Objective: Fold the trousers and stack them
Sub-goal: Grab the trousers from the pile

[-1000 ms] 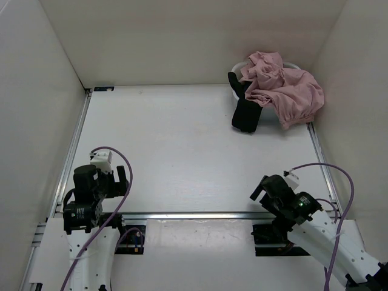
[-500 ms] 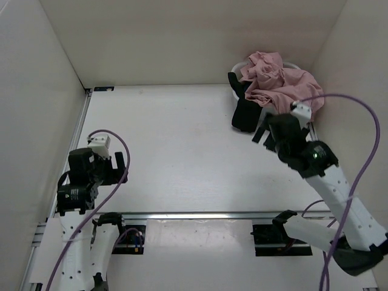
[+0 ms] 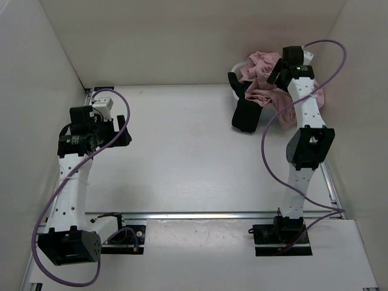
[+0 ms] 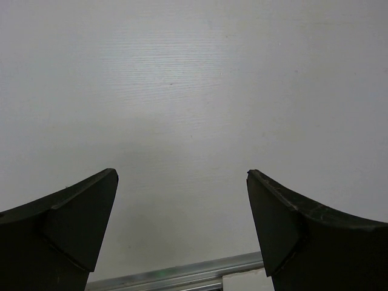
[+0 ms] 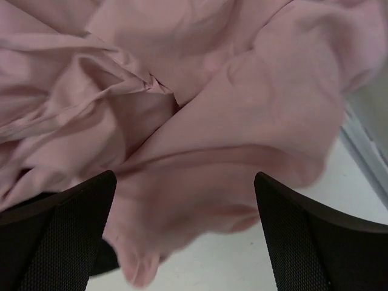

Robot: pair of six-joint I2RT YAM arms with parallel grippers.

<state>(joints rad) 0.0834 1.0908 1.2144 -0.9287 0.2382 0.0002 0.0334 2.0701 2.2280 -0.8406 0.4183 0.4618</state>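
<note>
White tabletop (image 3: 182, 157) fills the overhead view; the pink trousers (image 3: 259, 60) lie heaped in its far right corner, perhaps in a basket (image 3: 237, 65). Left wrist: the left gripper (image 4: 182, 182) hangs spread, idle over the tabletop. Right wrist: the right gripper (image 5: 185, 200) gapes above the folds, poised to pick.

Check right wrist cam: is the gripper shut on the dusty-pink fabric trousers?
No, the right gripper stands wide open over the dusty-pink fabric trousers, pinching nothing.
</note>
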